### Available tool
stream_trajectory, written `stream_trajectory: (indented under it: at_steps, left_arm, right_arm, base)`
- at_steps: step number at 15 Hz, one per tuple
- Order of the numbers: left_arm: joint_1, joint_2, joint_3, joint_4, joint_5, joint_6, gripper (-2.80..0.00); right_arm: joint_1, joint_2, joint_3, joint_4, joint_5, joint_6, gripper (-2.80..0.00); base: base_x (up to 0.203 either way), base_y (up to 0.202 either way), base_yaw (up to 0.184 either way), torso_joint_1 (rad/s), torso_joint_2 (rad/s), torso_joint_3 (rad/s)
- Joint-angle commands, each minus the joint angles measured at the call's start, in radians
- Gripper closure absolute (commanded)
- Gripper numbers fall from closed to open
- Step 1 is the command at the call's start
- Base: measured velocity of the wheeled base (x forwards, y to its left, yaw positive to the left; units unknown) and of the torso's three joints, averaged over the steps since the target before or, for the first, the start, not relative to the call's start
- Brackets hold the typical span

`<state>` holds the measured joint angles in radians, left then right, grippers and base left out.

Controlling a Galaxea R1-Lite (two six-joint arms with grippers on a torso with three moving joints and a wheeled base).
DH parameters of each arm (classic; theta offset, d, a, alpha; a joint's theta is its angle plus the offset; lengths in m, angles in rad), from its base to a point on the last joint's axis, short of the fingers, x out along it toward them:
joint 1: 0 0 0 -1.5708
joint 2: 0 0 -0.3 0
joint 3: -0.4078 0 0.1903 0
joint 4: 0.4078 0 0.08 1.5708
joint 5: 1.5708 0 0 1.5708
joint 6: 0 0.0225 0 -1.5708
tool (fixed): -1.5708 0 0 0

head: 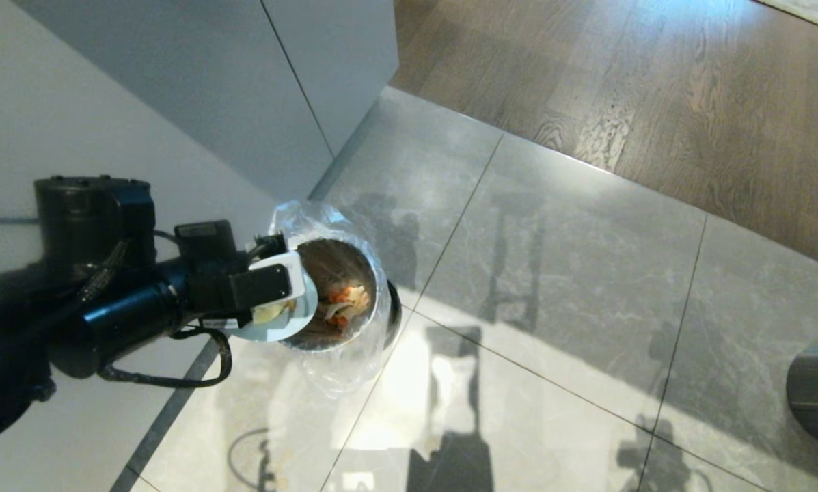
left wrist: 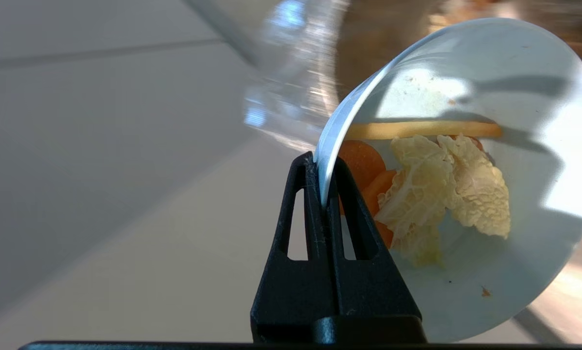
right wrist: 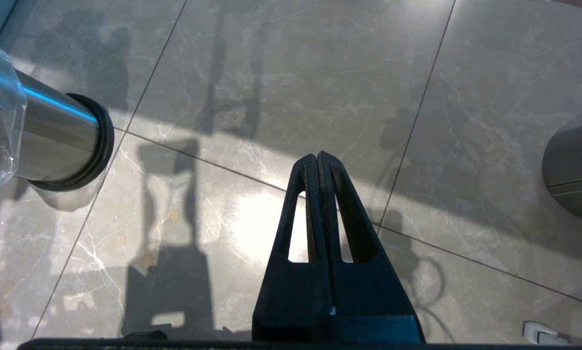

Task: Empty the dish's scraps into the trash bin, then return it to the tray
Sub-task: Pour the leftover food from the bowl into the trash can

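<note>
Fingers (left wrist: 320, 194) of the left gripper (head: 275, 290) clamped the dish (left wrist: 466, 194) rim, dish tilted over the trash bin (head: 374, 273), scraps (left wrist: 441, 194) clinging inside; steeper tilt above the opening judged necessary; right gripper (right wrist: 317, 160) closed, idle.

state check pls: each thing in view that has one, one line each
left tool: shut on the dish rim, at the trash bin mouth
dish: tilted over the bin, scraps inside
scraps: part in the dish, part already in the bin
trash bin: upright on the floor, bag-lined, holding food
right tool: shut, empty, over the floor tiles
second bin: on the floor, only partly in view
</note>
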<state>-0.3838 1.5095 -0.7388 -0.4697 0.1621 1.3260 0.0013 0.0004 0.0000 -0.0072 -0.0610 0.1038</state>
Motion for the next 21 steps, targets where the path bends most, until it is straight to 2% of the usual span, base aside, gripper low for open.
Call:
stream_trajectory:
  at_steps: [1,4,7,11,12,16,19,21]
  left_arm:
    - [0.002,0.041,-0.031,-0.088,0.002,0.087,0.00]
    - [-0.004,0.082,-0.037,-0.173,0.002,0.175,0.00]
    - [-0.013,0.095,0.011,-0.275,0.002,0.249,0.00]
    - [-0.068,0.138,0.048,-0.516,0.002,0.500,0.00]
    - [-0.077,0.154,0.071,-0.559,0.002,0.521,0.00]
    - [-0.079,0.212,0.165,-0.664,0.002,0.538,0.00]
    - [-0.079,0.243,0.197,-0.774,0.002,0.642,0.00]
    - [-0.078,0.271,0.242,-0.879,0.002,0.666,0.00]
  right_arm:
    - [0.000,0.000,0.000,0.000,0.000,0.000,0.00]
    - [0.000,0.000,0.000,0.000,0.000,0.000,0.00]
    - [0.000,0.000,0.000,0.000,0.000,0.000,0.00]
    - [0.000,0.000,0.000,0.000,0.000,0.000,0.00]
    - [0.000,0.000,-0.001,0.000,0.000,0.000,0.00]
    - [0.000,0.000,-0.001,0.000,0.000,0.000,0.00]
    - [0.000,0.000,0.000,0.000,0.000,0.000,0.00]
    - [0.000,0.000,0.000,0.000,0.000,0.000,0.00]
  base:
    - [0.000,0.000,0.000,0.000,0.00,0.000]
    - [0.000,0.000,0.000,0.000,0.00,0.000]
    - [0.000,0.000,0.000,0.000,0.00,0.000]
    - [0.000,0.000,0.000,0.000,0.00,0.000]
    - [0.000,0.000,0.000,0.000,0.00,0.000]
    - [0.000,0.000,0.000,0.000,0.00,0.000]
    - [0.000,0.000,0.000,0.000,0.00,0.000]
    - [0.000,0.000,0.000,0.000,0.00,0.000]
